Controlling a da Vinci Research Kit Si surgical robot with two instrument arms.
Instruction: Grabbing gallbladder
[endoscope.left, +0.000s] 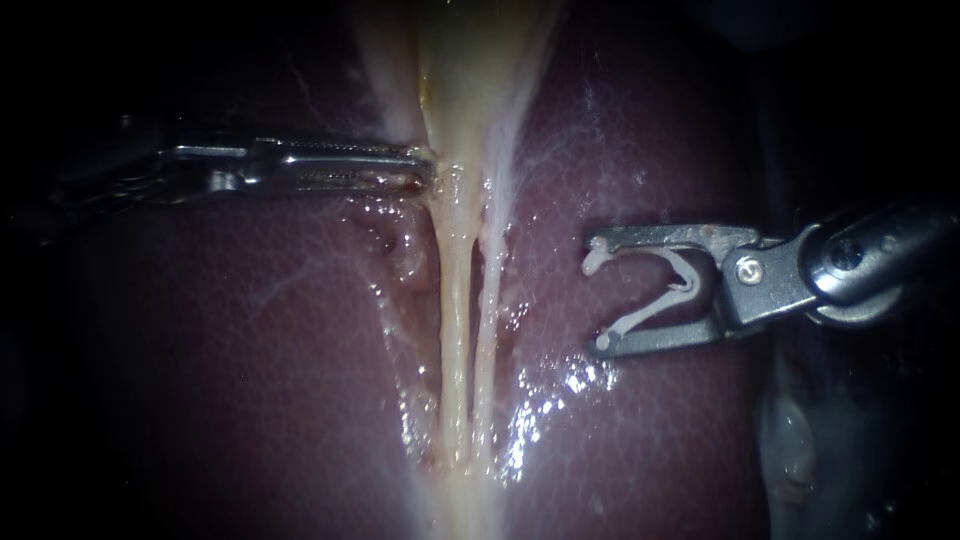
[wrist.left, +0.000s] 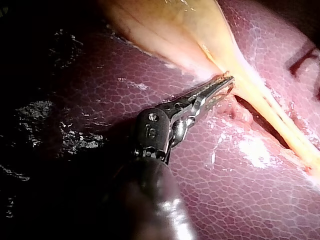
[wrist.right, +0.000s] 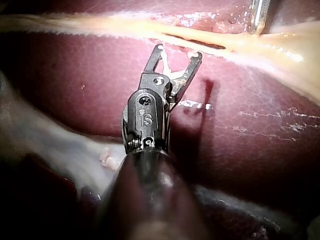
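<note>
— Where the gallbladder (endoscope.left: 480, 70) narrows at the top of the endoscope view, your left instrument (endoscope.left: 428, 168) meets it from the left, lying level across the liver (endoscope.left: 230, 360).

— Your jaws there are clenched on the gallbladder's left edge. The two toothed jaws lie almost together, tips sunk in the pale tissue, which is drawn slightly toward them. Your left wrist view shows this grip at the point where the broad yellowish body tapers.

— Below that grip, two pale tubes (endoscope.left: 452, 330) run side by side down a wet groove in the liver, close together but separate for most of their length.

— Your right instrument (endoscope.left: 595, 300) enters from the right and hangs over the dark red liver, apart from the tubes, with its tips pointing at them.

— Its jaws stand wide, yet they are not empty. You carry a pale clip (endoscope.left: 650, 310) between them, open in a V, with one leg against each jaw and its hinge deep in the throat.

— From your right wrist view, the clip's tips lie close to the pale band of tubes; whether they touch it cannot be told. The shaft of your left instrument shows beyond, on the far side of that band.
</note>
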